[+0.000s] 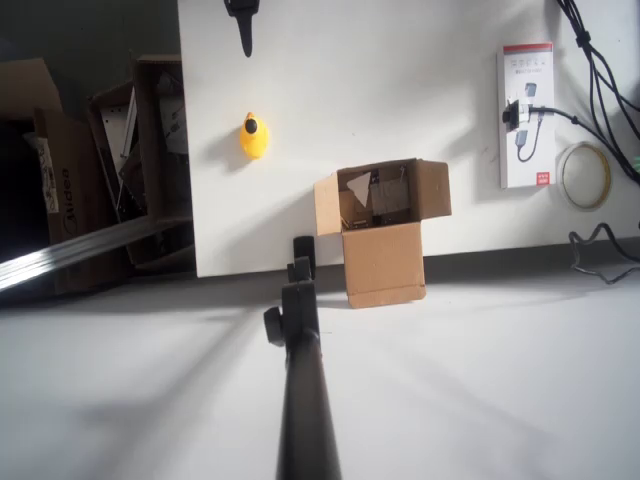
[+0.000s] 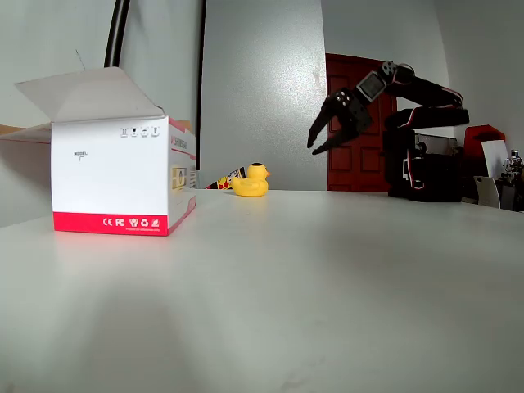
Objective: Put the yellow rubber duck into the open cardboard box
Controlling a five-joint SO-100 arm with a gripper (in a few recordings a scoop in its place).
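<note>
Black arm reaching in from the right of the fixed view, shoulder block sitting low at the back, upper links folded up and forward, wrist tipped down toward the left. Tool [image 2: 318,137] hanging in the air well above the surface [image 2: 327,270], jaws nearly closed, nothing between them, fingertips aimed down and left. From overhead, just a dark pointed bit of the tool [image 1: 243,30] poking in at the top edge, above the white surface [image 1: 400,100].

Yellow rubber duck [image 1: 254,136] sitting upright on the surface, a bit below that tool tip in the overhead view and apart from it, not touching anything. Same duck [image 2: 251,180] in the fixed view, far back, to the left of the tool and lower, beak side hard to make out at this size.

Open cardboard box [image 1: 383,232] near the front edge of the white surface, down and right of the duck in the overhead view, well apart from it. Flaps up and splayed, inside dark with something pale showing.

White and red carton [image 2: 123,176] up close on the left of the fixed view, top flap lifted. Flat white and red package [image 1: 526,115] lying at the right from overhead, tape roll [image 1: 584,175] just beside it, black cables [image 1: 600,70] running past.
</note>
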